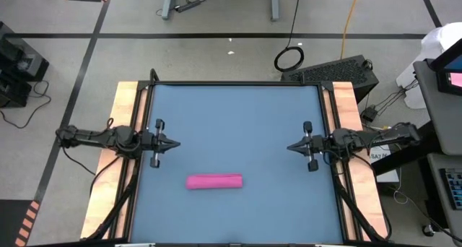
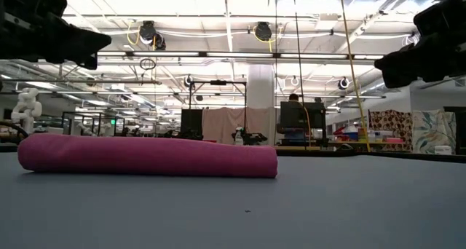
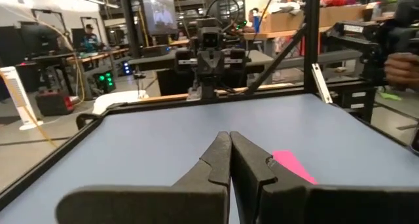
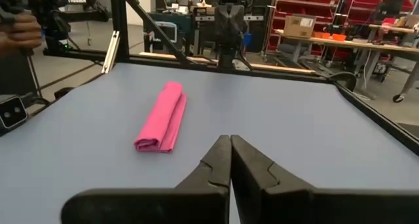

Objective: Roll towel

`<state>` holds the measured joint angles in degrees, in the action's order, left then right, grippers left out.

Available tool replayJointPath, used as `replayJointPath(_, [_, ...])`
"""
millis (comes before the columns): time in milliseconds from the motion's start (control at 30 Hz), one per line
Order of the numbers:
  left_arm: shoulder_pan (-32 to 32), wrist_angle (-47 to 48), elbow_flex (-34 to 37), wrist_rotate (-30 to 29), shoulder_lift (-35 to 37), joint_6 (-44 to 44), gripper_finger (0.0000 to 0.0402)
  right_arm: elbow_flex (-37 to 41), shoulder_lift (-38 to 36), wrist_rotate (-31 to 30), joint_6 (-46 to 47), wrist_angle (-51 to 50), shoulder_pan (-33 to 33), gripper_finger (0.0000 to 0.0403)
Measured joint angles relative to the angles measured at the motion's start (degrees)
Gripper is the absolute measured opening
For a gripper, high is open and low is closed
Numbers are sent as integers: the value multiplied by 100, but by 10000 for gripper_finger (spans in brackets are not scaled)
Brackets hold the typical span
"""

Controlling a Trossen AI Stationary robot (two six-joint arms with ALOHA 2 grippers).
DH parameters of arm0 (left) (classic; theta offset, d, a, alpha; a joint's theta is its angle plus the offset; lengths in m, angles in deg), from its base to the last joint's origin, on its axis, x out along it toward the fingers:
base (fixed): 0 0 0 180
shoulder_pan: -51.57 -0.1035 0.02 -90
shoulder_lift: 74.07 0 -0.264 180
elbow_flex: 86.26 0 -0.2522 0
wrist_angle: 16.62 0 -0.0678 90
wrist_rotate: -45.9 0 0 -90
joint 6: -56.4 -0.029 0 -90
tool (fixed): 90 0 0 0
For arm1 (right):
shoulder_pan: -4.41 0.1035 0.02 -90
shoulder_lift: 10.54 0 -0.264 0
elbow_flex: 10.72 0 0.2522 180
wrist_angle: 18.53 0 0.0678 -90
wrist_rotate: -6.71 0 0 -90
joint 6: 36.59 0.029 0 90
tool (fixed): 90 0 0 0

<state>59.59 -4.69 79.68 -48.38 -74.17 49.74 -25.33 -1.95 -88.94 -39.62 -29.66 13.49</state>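
left arm: stretched out level from the left edge of the table (image 1: 238, 102), wrist in line with the forearm, my left gripper (image 1: 175, 143) pointing across toward the opposite side.
left claw state: clenched, fingers (image 3: 213, 162) pressed flat together tip to tip, nothing between them.
left claw height: off the blue surface; in the low view it sits high, well above the cloth.
right arm: mirror of the left, reaching in level from the right edge, my right gripper (image 1: 290, 147) pointing straight back at the left one.
right claw state: clenched too, fingers (image 4: 249, 162) meeting along their full length, empty.
claw to claw: tips face each other across the middle of the table, well apart, roughly on one line.
towel (image 1: 214, 181): rolled into a tight pink tube, lying flat on the table, long axis running side to side.
towel vs left claw: ahead of my left tip and off to its right, apart from it; only one pink corner (image 3: 292, 166) shows past my left fingers.
towel vs right claw: ahead of my right tip and off to its left, apart; the layered end of the roll (image 4: 163, 116) faces this wrist camera.
towel from low view: roll (image 2: 145, 155) lies level, no loose edge sticking up.
contact: neither claw touches the towel.
background: a person's hand (image 3: 400, 68) on equipment beyond the table's near edge, seen from the left wrist.
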Motion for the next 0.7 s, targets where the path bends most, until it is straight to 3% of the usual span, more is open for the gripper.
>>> replayJointPath(367, [-697, 99, 2, 599, 9, 272, 6, 0, -374, 102, -299, -108, -4, 0])
replayJointPath(700, [-699, 100, 4, 623, 9, 338, 3, 0, -400, 139, 105, -106, -4, 0])
